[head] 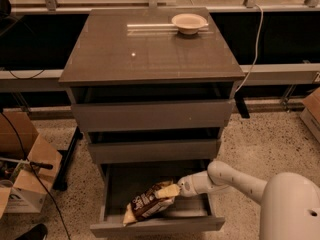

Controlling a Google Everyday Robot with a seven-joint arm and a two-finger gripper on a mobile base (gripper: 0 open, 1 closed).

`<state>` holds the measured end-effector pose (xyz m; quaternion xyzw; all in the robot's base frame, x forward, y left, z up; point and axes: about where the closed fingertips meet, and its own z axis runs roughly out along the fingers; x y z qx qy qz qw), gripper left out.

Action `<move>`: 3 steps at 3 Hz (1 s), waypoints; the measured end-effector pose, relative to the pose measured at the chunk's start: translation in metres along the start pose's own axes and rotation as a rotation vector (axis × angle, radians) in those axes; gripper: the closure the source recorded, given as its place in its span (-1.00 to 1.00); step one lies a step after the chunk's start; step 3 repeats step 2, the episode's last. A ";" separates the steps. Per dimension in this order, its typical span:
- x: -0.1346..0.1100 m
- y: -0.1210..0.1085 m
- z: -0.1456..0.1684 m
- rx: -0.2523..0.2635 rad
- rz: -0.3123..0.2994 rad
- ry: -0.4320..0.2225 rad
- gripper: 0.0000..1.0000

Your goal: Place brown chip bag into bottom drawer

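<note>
Placement looks nearly done: gripper (176, 190) sits low in the open drawer (165, 226), fingers releasing the bag (148, 204) at its pale end; next comes a clear withdrawal.

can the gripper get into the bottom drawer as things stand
Likely yes. The bottom drawer is pulled out and open from above, and the gripper is down inside it, releasing the brown chip bag at its pale end.

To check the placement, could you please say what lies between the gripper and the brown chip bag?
Nothing: in the camera view the gripper meets the brown chip bag at its pale end, inside the bottom drawer.
</note>
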<state>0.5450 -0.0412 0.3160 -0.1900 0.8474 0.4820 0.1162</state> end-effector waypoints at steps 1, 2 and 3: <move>0.000 0.001 0.001 -0.002 0.000 0.002 -1.00; 0.000 0.001 0.001 -0.002 0.000 0.002 -1.00; 0.000 0.001 0.001 -0.002 0.000 0.002 -1.00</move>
